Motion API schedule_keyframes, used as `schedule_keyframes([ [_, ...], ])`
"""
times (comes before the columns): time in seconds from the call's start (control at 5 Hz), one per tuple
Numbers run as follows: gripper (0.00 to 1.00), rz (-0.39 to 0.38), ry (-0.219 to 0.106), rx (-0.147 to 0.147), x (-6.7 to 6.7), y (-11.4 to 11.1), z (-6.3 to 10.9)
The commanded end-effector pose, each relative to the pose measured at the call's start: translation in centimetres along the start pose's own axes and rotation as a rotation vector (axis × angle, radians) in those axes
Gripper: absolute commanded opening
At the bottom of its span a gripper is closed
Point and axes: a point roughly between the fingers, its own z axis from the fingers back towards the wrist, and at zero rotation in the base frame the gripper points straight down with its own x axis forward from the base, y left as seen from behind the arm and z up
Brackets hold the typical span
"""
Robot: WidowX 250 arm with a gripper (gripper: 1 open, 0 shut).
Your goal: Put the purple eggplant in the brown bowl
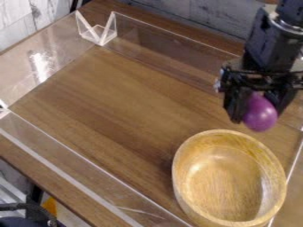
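Gripping the purple eggplant (260, 113) between its closed black fingers, the robot's hand (260, 105) hangs clear of the wooden bench (119, 97), pointing straight down near the right edge of the view. The glossy toy shows below the fingertips, well off the surface, and sits just above and beyond the far rim of the brown bowl (229, 184), which stands empty at the bench's near right corner. The pick-up looks done and the carry largely so; what seems left is to bring the eggplant over the bowl's middle, lower it and let go. A clear plastic wall (71, 191) rims the bench, and a small clear stand (97, 27) sits at the far left corner, well apart from the action.
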Motion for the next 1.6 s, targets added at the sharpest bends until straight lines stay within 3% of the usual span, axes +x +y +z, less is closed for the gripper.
schedule_keyframes([
  [0.0,1.0,0.0,-0.017,-0.063,0.1,-1.0,1.1],
  [0.2,1.0,-0.027,-0.013,-0.067,0.3,-0.9,0.6],
  [0.4,1.0,-0.047,-0.008,-0.049,0.0,-0.3,0.1],
  [0.8,1.0,-0.01,0.023,-0.048,-1.2,-0.1,-1.0],
  [1.2,1.0,0.11,0.067,-0.067,-1.7,0.9,-4.2],
  [1.4,1.0,0.074,0.083,-0.071,-2.4,1.5,-5.1],
])
